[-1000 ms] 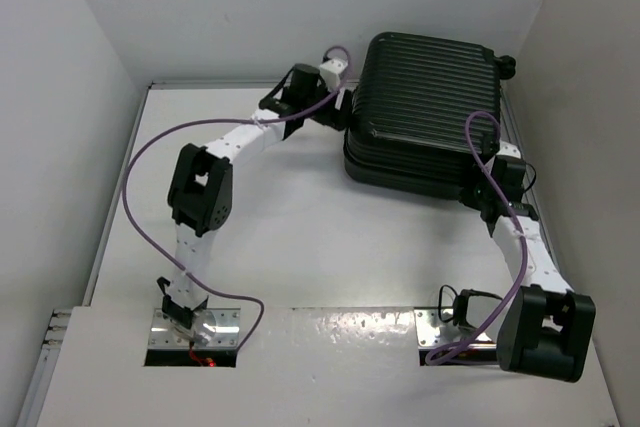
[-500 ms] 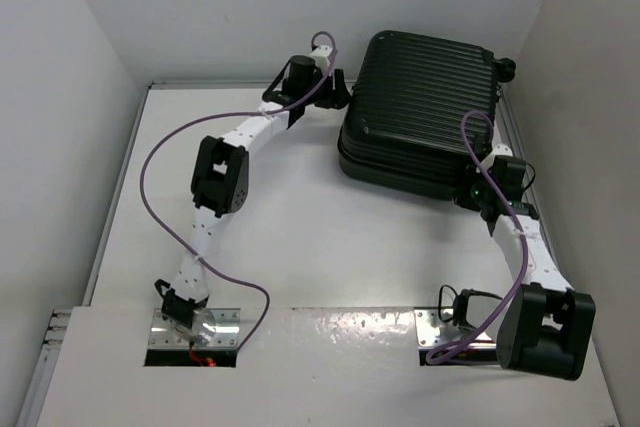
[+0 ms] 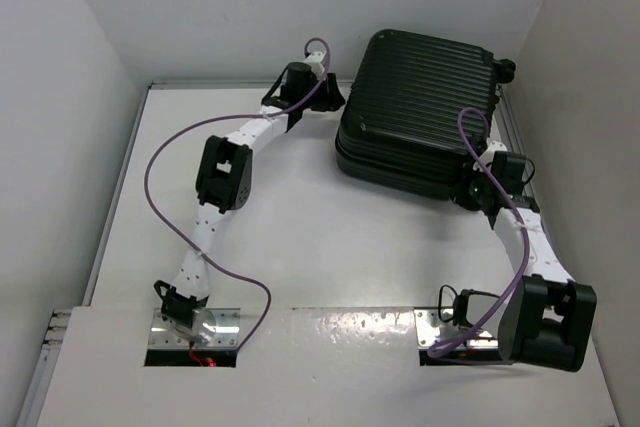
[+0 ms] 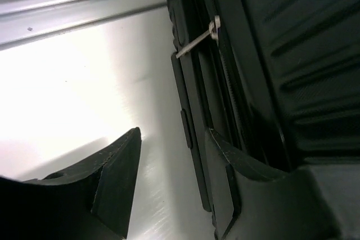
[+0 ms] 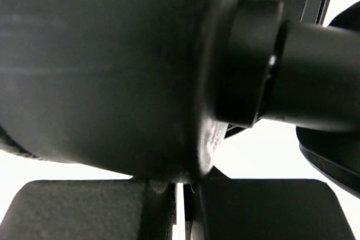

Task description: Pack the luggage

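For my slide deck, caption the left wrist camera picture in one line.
Left fingers, open, flank the side edge of the black suitcase, its silver zipper pull just ahead.

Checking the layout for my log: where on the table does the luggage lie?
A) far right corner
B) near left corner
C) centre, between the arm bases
A: the top view shows the luggage lying flat in the far right corner of the table.

White table (image 3: 300, 237) enclosed by plain white walls (image 3: 200, 7).
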